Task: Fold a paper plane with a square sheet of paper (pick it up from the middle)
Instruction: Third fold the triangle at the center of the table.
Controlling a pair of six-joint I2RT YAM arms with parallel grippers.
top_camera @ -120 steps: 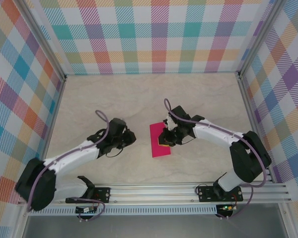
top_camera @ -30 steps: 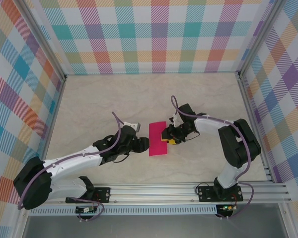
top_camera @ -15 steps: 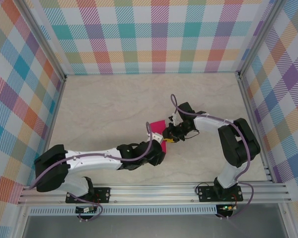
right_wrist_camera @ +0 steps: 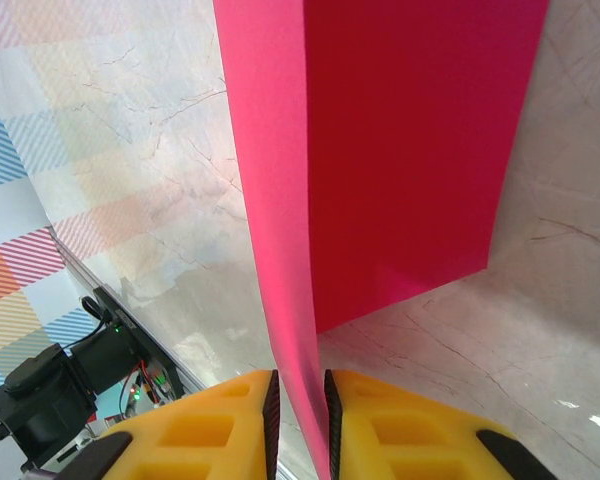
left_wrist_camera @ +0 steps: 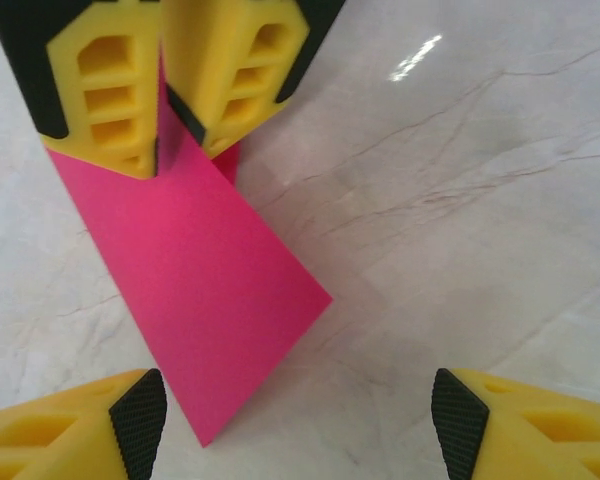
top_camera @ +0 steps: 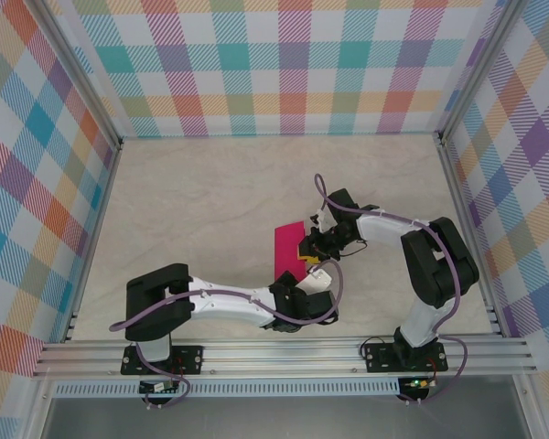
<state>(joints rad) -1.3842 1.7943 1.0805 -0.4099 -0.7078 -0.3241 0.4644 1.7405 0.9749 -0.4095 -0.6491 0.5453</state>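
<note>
Square sheet of paper [top_camera: 287, 249], bright magenta-pink, sits beyond the middle of the aluminium base rail [top_camera: 284, 352] on the cream marble-look tabletop [top_camera: 192, 201]. The right gripper [top_camera: 308, 253] pinches it at its right edge. From above it reads as a narrow rectangle running away from the rail, its far end tipped slightly to the right.

In the right wrist view the sheet [right_wrist_camera: 400, 150] is doubled over. A paler flap on the left meets a darker panel along a straight crease. The paper's edge runs down between the yellow fingers [right_wrist_camera: 210, 425] of the right gripper [right_wrist_camera: 298, 405], which are clenched on it with black pads on either side.

The left wrist camera sees the same grip from the rail side. The right gripper [left_wrist_camera: 160, 120] clamps the upper part of the sheet [left_wrist_camera: 195, 300], and the rest slopes down toward the rail to a sharp corner low over the tabletop. Whether that corner touches the surface I cannot tell.

Between the rail and the sheet lies the left gripper [top_camera: 314, 280], pointing away from the rail at the paper. In its own wrist view the left gripper [left_wrist_camera: 298, 425] is released, jaws wide apart and nothing between them. The sheet's low corner comes down just beside its left pad [left_wrist_camera: 140, 420].

Plaid-patterned walls [top_camera: 284, 64] rise on the three sides beyond the rail.
</note>
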